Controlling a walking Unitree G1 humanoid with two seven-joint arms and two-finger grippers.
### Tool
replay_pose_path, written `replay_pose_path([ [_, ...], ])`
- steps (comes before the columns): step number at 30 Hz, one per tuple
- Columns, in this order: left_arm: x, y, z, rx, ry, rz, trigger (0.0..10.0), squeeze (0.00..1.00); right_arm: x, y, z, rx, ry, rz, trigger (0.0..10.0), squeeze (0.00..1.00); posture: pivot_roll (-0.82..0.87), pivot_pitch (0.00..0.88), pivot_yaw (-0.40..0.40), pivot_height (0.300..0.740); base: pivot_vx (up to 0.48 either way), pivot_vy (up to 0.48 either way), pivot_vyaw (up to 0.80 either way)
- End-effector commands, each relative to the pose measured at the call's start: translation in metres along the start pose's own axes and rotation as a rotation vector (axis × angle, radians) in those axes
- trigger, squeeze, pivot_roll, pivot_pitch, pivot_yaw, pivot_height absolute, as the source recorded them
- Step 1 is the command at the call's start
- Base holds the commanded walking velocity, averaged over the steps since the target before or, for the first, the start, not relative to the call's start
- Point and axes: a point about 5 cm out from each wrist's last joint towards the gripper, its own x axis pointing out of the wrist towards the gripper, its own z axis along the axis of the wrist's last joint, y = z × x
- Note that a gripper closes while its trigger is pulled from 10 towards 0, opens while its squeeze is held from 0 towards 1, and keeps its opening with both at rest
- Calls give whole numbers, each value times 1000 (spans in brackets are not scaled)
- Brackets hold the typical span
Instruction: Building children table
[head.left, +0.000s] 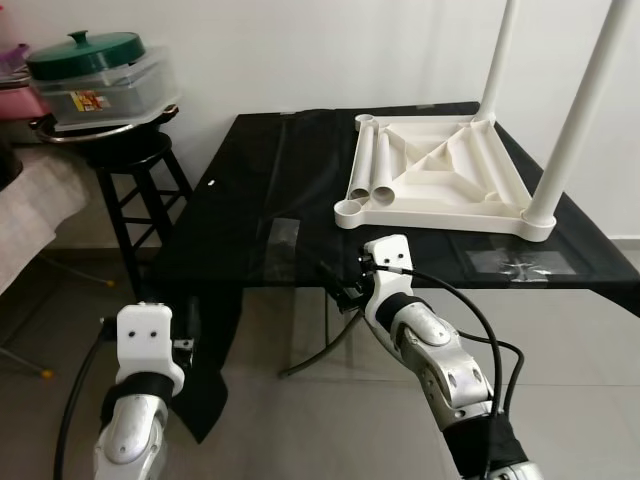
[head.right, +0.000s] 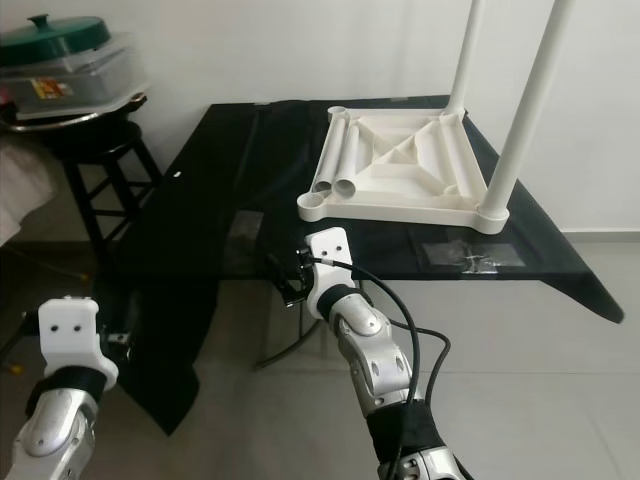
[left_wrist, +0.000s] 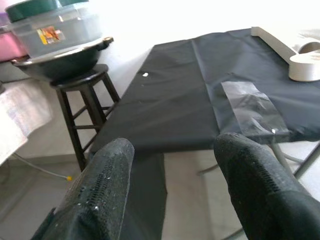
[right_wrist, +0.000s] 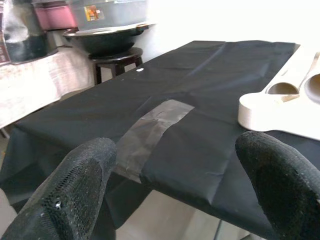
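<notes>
A white child's table top (head.left: 440, 180) lies upside down on a table draped in black cloth (head.left: 250, 200). Two white legs (head.left: 585, 100) stand upright in its right-hand corners. Two loose legs (head.left: 372, 165) lie side by side inside the frame near its left edge, and the front-left socket (head.left: 350, 209) is empty. My right gripper (right_wrist: 172, 195) hovers open just off the table's front edge, short of that socket, with its wrist (head.left: 386, 255) above the top. My left gripper (left_wrist: 175, 195) hangs open at the front left, its wrist (head.left: 146, 342) above table level, holding nothing.
A black stool (head.left: 135, 160) at the back left carries a pan and a grey container with a green lid (head.left: 100, 75). The black cloth hangs in a long flap (head.left: 215, 340) off the front-left corner. Tape patches (head.left: 283, 245) hold the cloth. A white-covered surface (head.left: 30, 210) borders the left.
</notes>
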Motion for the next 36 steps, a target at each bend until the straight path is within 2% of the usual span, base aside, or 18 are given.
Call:
replay_pose_path([
  [1,-10,-4,-3,-24,12,-14,10000,0,-7,0,-9,8,11,-1,10000,0,-4,25,29,740,0,0,0],
  [2,-16,-5,-5,-41,23,-12,10000,0,-11,0,-9,10,5,2,10000,0,-4,25,29,740,0,0,0],
  [4,-18,-5,-6,-53,27,-6,10000,0,-11,0,-8,9,-2,4,10000,0,2,20,22,740,0,0,0],
  [11,-16,-4,-5,-69,14,12,10000,0,-11,-2,-5,-1,-20,4,10000,0,17,17,19,740,0,0,0],
  [13,-16,-5,-5,-60,9,16,10000,0,-21,-3,-8,-75,-16,7,10000,0,22,14,15,740,0,0,0],
  [14,-20,-4,-7,-61,17,21,10000,0,-35,-5,-14,-120,0,11,10000,0,14,9,16,740,0,0,0],
  [16,-20,-4,-7,-61,17,21,10000,0,-35,-5,-14,-120,0,11,10000,0,14,9,16,740,0,0,0],
  [17,-19,1,-10,-80,21,32,10000,0,-53,-9,-23,-125,18,-24,10000,0,-3,1,31,740,0,0,0],
  [19,-19,1,-10,-80,21,32,10000,0,-53,-9,-23,-125,18,-24,10000,0,-3,1,31,740,0,0,0],
  [20,-11,4,-10,-72,-4,47,10000,0,-53,-11,-24,-113,5,-49,10000,0,-11,0,40,740,0,0,0],
  [22,-11,4,-10,-72,-4,47,10000,0,-53,-11,-24,-113,5,-49,10000,0,-11,0,40,740,0,0,0],
  [26,3,6,-8,-69,-20,34,10000,0,-37,-11,-20,-107,-18,-42,10000,0,6,0,47,740,0,0,0],
  [31,4,7,-9,-75,-18,26,10000,0,-35,-11,-20,-101,-21,-33,10000,0,-3,0,46,740,0,0,0],
  [36,7,4,-9,-91,-14,25,10000,0,-31,-14,-17,-179,-18,-46,10000,0,18,0,28,740,0,0,0],
])
